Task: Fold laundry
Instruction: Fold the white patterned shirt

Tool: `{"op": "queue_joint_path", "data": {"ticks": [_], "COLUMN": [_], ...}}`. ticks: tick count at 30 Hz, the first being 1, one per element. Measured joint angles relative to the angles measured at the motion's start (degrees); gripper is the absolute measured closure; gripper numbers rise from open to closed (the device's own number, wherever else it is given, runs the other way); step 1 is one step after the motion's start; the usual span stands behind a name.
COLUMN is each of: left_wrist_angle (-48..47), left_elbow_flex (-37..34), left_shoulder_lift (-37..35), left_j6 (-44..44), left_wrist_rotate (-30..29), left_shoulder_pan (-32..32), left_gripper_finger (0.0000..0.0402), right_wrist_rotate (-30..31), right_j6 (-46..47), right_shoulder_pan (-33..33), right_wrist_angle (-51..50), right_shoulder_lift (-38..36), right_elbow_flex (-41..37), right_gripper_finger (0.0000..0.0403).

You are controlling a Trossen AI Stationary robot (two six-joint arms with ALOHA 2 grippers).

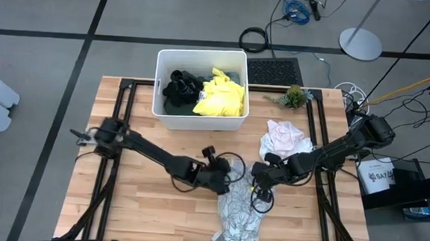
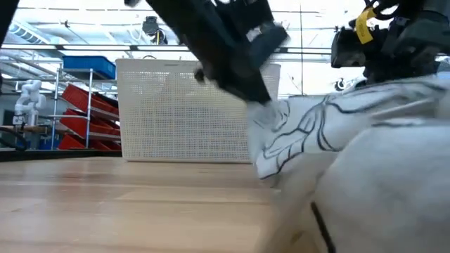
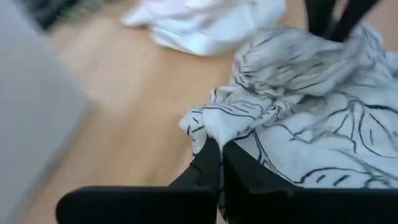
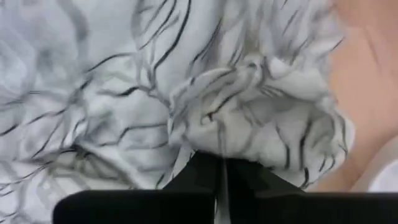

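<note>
1. On my overhead feed the left end effector [image 1: 230, 174] sits just 6 o'clock of the worktop's [image 1: 120, 197] centre, pressed together on a fold of the patterned shirt [image 1: 239, 215].
2. The left wrist feed confirms it: the dark fingers [image 3: 208, 165] pinch a corner of white cloth with grey lines.
3. The right end effector [image 1: 259, 175] is just beside it at 3 o'clock, also clamped on the patterned shirt; its wrist feed shows a bunched fold at the fingertips [image 4: 217, 165].
4. The patterned shirt trails toward 6 o'clock, down to the worktop's near edge.
5. A white garment [image 1: 283, 138] lies crumpled at 2 o'clock of the end effectors.
6. The white bin [image 1: 198, 119] stands at 12 o'clock, holding the yellow garment [image 1: 220, 97] and the black garment [image 1: 179, 88].
7. A small plant [image 1: 295, 97] sits at the bin's 3 o'clock.
</note>
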Motion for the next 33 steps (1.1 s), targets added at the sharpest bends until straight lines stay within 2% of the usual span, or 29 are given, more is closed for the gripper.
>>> {"op": "queue_joint_path", "data": {"ticks": [4,6,11,13,18,20,22,26,30,33], "left_wrist_angle": [-7.1,-8.6,-9.6,-9.3,-9.3,-9.1,-9.1,-10.9,-19.5,-24.9], "left_elbow_flex": [-0.1,0.0,0.0,0.0,0.0,0.0,0.1,0.1,-1.3,-3.4], "left_shoulder_lift": [-8.7,-13.8,-25.1,-29.8,-39.9,-43.3,-45.8,-46.6,-43.6,-39.2], "left_j6": [2.6,4.2,11.2,14.1,18.0,18.2,17.9,16.2,5.6,-3.2], "left_wrist_rotate": [-5.3,-7.9,-13.5,-15.6,-16.2,-16.1,-14.8,-7.7,1.9,8.0], "left_shoulder_pan": [-1.5,-2.3,-3.3,-3.0,-1.5,-1.1,-1.0,-3.7,-6.3,-8.4], "left_gripper_finger": [0.0398,0.0399,0.0400,0.0400,0.0401,0.0401,0.0401,0.0401,0.0401,0.0401], "right_wrist_rotate": [1.8,5.3,23.9,28.5,29.3,26.6,20.1,5.8,-5.6,-10.8], "right_j6": [-2.1,-4.4,-15.5,-22.1,-32.6,-36.0,-38.1,-30.9,-21.2,-13.6], "right_shoulder_pan": [0.0,0.0,0.0,-0.5,-3.9,-5.4,-6.7,-7.5,-5.0,-2.0], "right_wrist_angle": [-1.1,-1.3,-0.9,-1.2,-6.1,-7.7,-8.7,-12.7,-18.3,-15.4], "right_shoulder_lift": [-2.9,-5.6,-12.2,-14.4,-17.1,-17.3,-17.3,-17.1,-15.4,-13.9], "right_elbow_flex": [1.7,3.9,12.3,16.8,29.7,34.2,37.4,38.3,32.8,24.3], "right_gripper_finger": [0.0400,0.0401,0.0402,0.0402,0.0402,0.0402,0.0403,0.0403,0.0403,0.0403]}}
